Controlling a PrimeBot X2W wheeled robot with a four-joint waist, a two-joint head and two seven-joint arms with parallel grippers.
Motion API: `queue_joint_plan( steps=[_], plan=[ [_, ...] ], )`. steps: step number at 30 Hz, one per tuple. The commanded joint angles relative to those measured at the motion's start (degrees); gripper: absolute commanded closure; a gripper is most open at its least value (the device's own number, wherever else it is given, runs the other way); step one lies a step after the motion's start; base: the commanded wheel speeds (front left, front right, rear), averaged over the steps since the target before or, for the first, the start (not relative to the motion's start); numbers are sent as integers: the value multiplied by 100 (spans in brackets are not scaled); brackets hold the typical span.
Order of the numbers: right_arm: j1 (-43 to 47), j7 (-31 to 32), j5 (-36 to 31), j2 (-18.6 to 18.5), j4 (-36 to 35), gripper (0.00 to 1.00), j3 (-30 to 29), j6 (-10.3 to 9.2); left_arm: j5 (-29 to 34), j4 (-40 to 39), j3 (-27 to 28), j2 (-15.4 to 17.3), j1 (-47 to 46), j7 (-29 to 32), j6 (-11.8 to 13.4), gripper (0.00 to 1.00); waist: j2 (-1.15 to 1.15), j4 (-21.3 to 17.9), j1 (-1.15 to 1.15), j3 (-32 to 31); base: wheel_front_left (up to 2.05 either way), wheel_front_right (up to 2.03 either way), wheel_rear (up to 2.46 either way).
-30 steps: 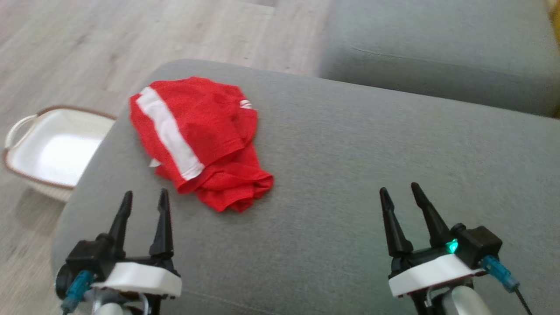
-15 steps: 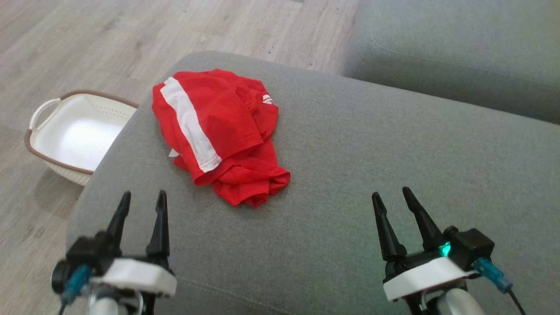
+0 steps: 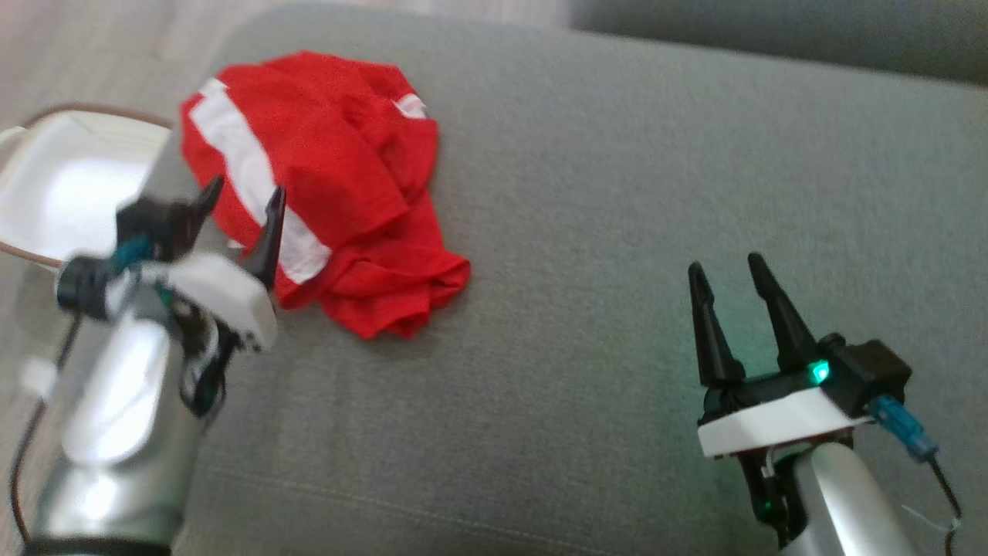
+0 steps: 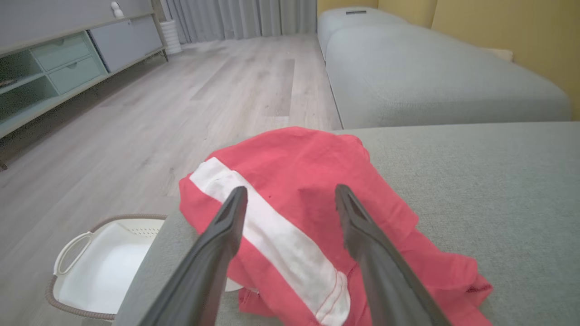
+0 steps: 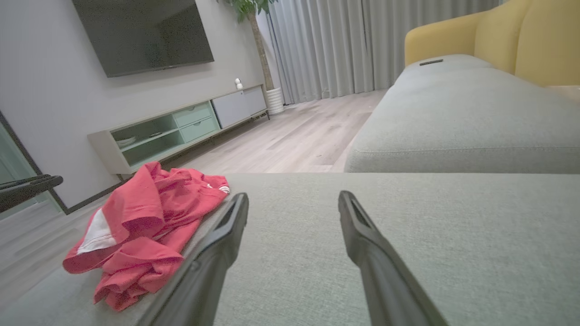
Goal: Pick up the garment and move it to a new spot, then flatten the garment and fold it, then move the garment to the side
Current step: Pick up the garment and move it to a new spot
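In the head view the red garment (image 3: 324,193), marked with a white stripe, lies crumpled in the upper left of the frame. It sits on the grey cushion (image 3: 617,193), close to the cushion's left edge. The left gripper (image 3: 245,189) is blurred at the left of the frame with its two fingers spread. Their tips overlap the garment's lower-left part, but whether they touch the cloth cannot be told. The right gripper (image 3: 724,262) is at the lower right, jaws wide apart with nothing between them, over bare cushion and well apart from the garment. A white basket (image 3: 69,177) shows at the left edge, beside the cushion.

In the left wrist view the left gripper (image 4: 291,189) has its fingers parted and empty. The garment (image 4: 308,163) fills the middle of the frame behind them, its stripe running from centre left down to the bottom edge. The basket (image 4: 104,267) stands on the wood floor (image 4: 181,90) at the lower left.

In the right wrist view the right gripper (image 5: 293,194) is spread over bare cushion (image 5: 453,235) — the garment (image 5: 145,217) is heaped at the lower left. A dark television (image 5: 140,31) hangs at the upper left, and curtains (image 5: 362,45) hang at top centre.
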Motion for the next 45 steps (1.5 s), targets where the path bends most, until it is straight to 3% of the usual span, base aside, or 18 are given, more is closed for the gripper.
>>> queue_joint_plan(
  steps=[1,7,13,15,23,31,36,43,45],
  plan=[
    [-226,-62,-37,-31,-211,0,94,-4,-150,40,-11,341,-468,127,-31,0,0,-266,-1,347,0,0,0],
    [-406,-62,-99,-31,-251,0,135,-4,-811,874,-705,829,-1379,552,-33,0,0,-505,-1,728,0,0,0],
    [-510,-62,-135,-31,-248,0,129,-4,-1336,1473,-1283,1020,-1810,683,-33,2,0,-631,-1,921,0,0,0],
    [-516,-62,-133,-31,-245,0,117,-4,-1509,1595,-1448,1048,-1868,633,-33,100,0,-645,-1,936,0,0,0],
    [-468,-62,-77,-31,-171,0,108,-4,-2185,1690,-2140,1189,-1932,110,-34,100,0,-549,-1,812,0,0,0],
    [-385,-62,-5,-31,-108,0,157,-4,-2493,1654,-2144,1356,-2116,-629,-34,100,0,-441,-1,491,0,0,0],
    [-241,-62,90,-31,-76,0,163,-4,-2574,1244,-1849,1433,-2100,-782,-31,100,0,-370,-1,166,0,0,0],
    [-55,-62,240,-31,-38,0,229,-4,-2410,-528,-706,1190,-1309,-795,274,100,0,-323,-1,-304,0,0,0],
    [-33,-62,260,-31,-20,0,279,-4,-2293,-839,-602,1109,-1098,-795,304,100,0,-359,-1,-383,0,0,0]
  ],
)
